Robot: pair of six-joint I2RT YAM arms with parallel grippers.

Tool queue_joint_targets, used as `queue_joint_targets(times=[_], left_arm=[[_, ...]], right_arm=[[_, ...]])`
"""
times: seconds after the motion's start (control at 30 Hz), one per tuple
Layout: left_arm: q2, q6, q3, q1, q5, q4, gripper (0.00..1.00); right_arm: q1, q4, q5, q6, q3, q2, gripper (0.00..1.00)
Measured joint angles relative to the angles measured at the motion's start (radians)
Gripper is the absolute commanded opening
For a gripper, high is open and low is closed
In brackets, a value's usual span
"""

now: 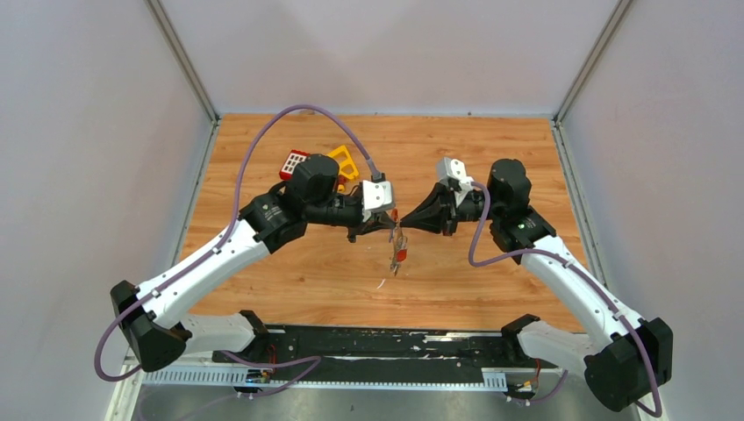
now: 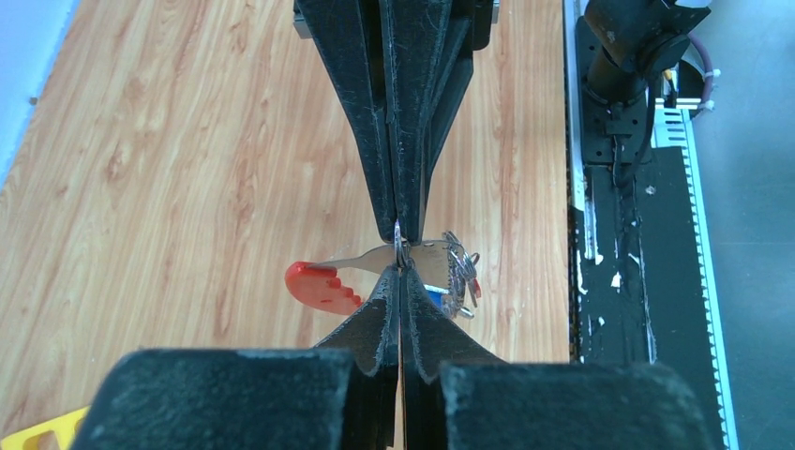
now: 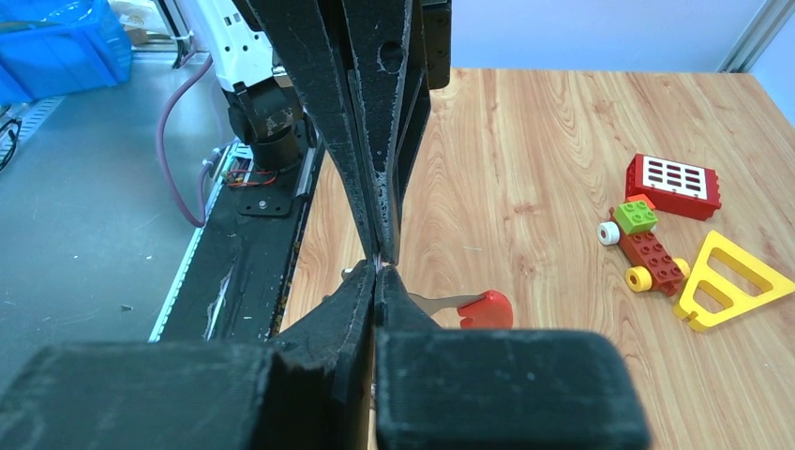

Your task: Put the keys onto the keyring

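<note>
The left gripper [image 2: 401, 274] has its two black fingers pressed flat together with no gap, and the tips nip a thin wire loop of the keyring [image 2: 399, 247]. The right gripper [image 2: 397, 229] comes at it nose to nose. It is squeezed closed the same way, with its tips on the far side of that same loop, so the two pairs of tips nearly touch. I can't make out which one carries more of the weight.

The red key [image 2: 319, 286] sticks out to one side of the pinched loop, its silver blade toward the fingers and its plastic head pointing away. On the other side of the fingers is a small coil of wire rings [image 2: 459, 267]. A scrap of blue [image 2: 436, 298] shows beneath it, too hidden to name.

Seen from overhead, the little bunch hangs between the two arms, held up over the middle of the wooden table [image 1: 491, 158].

Farther off, toward the left rear of the table and well apart from the grippers, lie some toys. There is a red block with white buttons [image 3: 675, 186], a small brick car [image 3: 652, 253] with a green block on top, and a yellow triangle frame [image 3: 690, 309] just beside the car. A black rail [image 1: 377, 342] runs along the near edge, and a blue bin [image 3: 56, 47] sits off the table beyond it.
</note>
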Motion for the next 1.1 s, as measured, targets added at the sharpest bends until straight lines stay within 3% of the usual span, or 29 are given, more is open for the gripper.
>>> queue_joint_targets(times=[0.43,0.8,1.1], left_arm=[[0.049,-0.017,0.0,0.005,0.03,0.016,0.11],[0.054,-0.026,0.0,0.005,0.032,0.018,0.35],[0.041,-0.023,0.0,0.004,0.028,0.011,0.33]], right_arm=[[-0.006,-0.011,0.02,0.0,-0.004,0.0,0.0],[0.001,-0.017,0.053,-0.013,-0.004,0.0,0.0],[0.003,-0.017,0.064,-0.038,-0.004,-0.002,0.0]])
